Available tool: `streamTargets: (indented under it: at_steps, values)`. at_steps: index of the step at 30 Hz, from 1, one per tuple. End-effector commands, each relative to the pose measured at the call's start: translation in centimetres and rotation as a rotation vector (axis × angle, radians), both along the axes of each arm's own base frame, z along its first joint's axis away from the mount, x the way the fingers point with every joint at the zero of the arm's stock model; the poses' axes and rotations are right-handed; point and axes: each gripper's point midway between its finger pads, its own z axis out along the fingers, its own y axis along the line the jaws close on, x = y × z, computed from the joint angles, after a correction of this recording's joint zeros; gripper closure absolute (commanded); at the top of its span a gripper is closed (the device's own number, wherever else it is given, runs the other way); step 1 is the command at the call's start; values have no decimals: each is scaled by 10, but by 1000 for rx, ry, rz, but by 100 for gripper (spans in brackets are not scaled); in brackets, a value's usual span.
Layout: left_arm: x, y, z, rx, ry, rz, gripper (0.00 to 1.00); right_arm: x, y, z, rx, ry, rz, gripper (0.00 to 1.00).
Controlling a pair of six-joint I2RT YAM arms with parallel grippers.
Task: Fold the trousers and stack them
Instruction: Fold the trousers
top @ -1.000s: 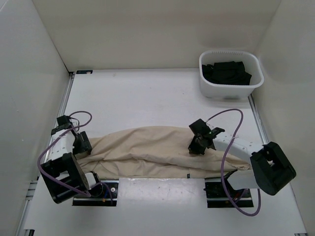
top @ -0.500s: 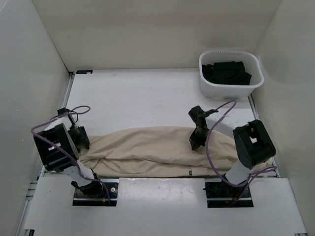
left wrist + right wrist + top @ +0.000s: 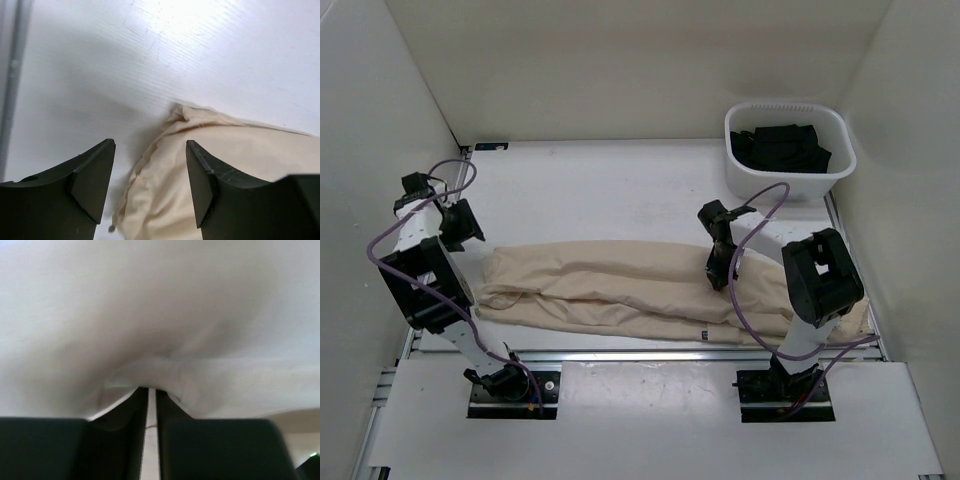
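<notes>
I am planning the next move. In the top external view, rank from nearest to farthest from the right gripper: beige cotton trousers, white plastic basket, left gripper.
1. Beige cotton trousers, pinched in the fingers of the right gripper.
2. White plastic basket, at the far right corner.
3. Left gripper, at the left, over the trousers' end.

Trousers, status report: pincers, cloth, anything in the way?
Left pincer open by end of trousers, empty. Right pincer shut on trousers. Trousers lying long across near table. Bin of dark clothes far right, out of the way.
</notes>
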Motion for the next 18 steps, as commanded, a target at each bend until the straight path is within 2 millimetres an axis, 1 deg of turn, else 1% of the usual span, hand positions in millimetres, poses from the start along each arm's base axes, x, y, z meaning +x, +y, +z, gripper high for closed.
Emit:
streamTargets:
  at_steps: [1, 2, 3, 4, 5, 6, 7, 8, 9, 10, 11, 12, 13, 14, 15, 16, 17, 18]
  values:
    - [-4, -17, 51, -33, -77, -33, 30, 21, -8, 16, -48, -140, 142, 81]
    - [-5, -16, 52, 0, -55, -29, 27, 23, -7, 24, -44, -151, 152, 77]
    - [-10, -13, 53, 17, -39, -20, 25, 21, -9, 31, -46, -148, 161, 74]
    - [-16, -11, 52, 28, -15, -11, 20, 19, -11, 39, -43, -160, 180, 65]
    - [-28, -9, 49, 47, 41, 5, 20, 21, -14, 47, -40, -169, 166, 59]
    - [-36, -10, 47, 46, 75, 10, 20, 15, -21, 54, -41, -146, 149, 52]
    - [-43, -11, 49, 46, 97, 13, 20, 11, -28, 64, -38, -154, 134, 42]
    - [-52, -13, 51, 51, 114, 16, 20, 8, -41, 70, -44, -143, 75, 38]
    - [-70, -13, 43, 73, 175, 30, 19, -8, -55, 74, -64, -90, 29, 36]
    - [-82, -13, 38, 83, 213, 36, 17, -16, -67, 83, -59, -105, -24, 36]
    - [-92, -11, 32, 104, 248, 44, 14, -23, -88, 85, -49, -90, -141, 35]
    - [-108, -17, 20, 87, 309, 41, 14, -31, -98, 95, -19, -130, -194, 35]
    - [-113, -20, 15, 79, 327, 38, 13, -47, -107, 86, -6, -102, -261, 35]
    - [-117, -22, 12, 73, 340, 37, 13, -49, -125, 85, 11, -124, -368, 35]
    - [-112, -26, 11, 46, 317, 29, 13, -52, -130, 88, 43, -163, -415, 35]
    - [-111, -30, 9, 24, 317, 23, 13, -54, -138, 85, 41, -169, -461, 35]
    - [-109, -33, 9, 4, 308, 18, 13, -62, -150, 78, 39, -144, -529, 35]
    - [-108, -38, 6, -10, 313, 3, 13, -66, -157, 75, 34, -132, -545, 35]
